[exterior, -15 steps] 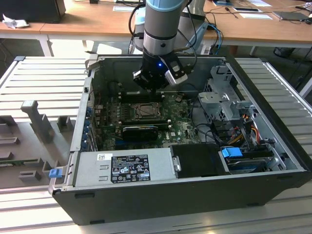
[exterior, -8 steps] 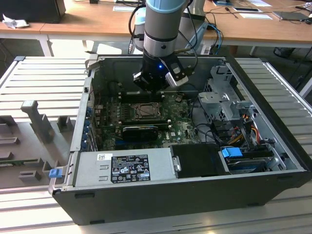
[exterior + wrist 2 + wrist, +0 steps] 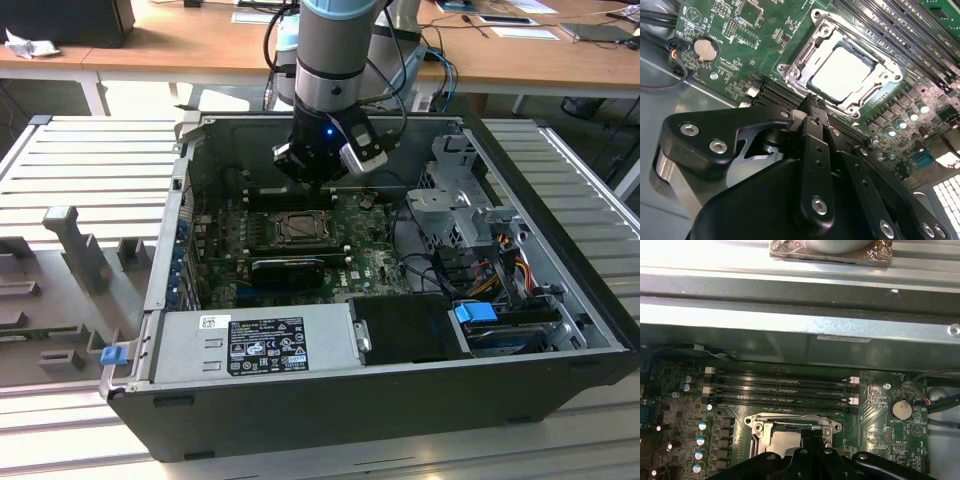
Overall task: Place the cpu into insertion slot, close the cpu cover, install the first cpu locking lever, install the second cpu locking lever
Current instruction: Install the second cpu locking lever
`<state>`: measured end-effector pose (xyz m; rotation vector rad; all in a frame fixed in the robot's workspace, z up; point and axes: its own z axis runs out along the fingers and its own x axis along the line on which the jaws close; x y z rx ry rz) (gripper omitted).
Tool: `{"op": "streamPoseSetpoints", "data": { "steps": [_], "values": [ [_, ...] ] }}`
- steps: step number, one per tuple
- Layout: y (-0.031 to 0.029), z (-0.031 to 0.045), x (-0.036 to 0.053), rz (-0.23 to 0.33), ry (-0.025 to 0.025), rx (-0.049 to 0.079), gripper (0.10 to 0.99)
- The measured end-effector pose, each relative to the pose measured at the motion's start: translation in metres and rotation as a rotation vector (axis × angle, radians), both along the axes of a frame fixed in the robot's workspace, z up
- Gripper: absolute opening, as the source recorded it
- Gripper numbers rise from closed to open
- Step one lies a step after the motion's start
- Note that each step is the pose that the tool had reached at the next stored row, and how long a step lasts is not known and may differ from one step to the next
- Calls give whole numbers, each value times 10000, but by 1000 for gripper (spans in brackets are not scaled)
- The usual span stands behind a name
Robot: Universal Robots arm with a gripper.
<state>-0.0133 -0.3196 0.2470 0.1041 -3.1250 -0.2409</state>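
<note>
- Above the socket, the black claw (image 3: 812, 102) hangs with its fingers pressed together on nothing; judging by that, it has let the chip go.
- Just beyond its tip in the second wrist view lies the cpu (image 3: 844, 75), a flat square chip with a pale silvery top, seated level in the insertion slot (image 3: 790, 75).
- Around the chip sits the cpu cover (image 3: 885, 75), a thin silvery metal frame with a square window, apparently lowered to pin it.
- Farther out, the green circuit board (image 3: 730, 55) carries a round coin battery (image 3: 703, 48); in the exterior view, the open dark computer case (image 3: 590, 310) encloses everything.
</note>
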Motion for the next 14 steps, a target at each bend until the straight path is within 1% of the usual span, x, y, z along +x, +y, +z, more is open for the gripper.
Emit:
{"op": "streamPoseSetpoints", "data": {
  "steps": [2,5,9,10,11,12,14],
  "values": [
    [0,36,0,0,0,2,106],
    [0,66,0,0,0,28,106],
    [-11,74,0,1,-1,130,106],
    [-20,74,0,1,-1,147,106],
    [-46,74,0,0,0,181,106],
    [-55,77,0,1,0,206,106],
    [-56,88,-1,-2,0,231,106]
  ]
}}
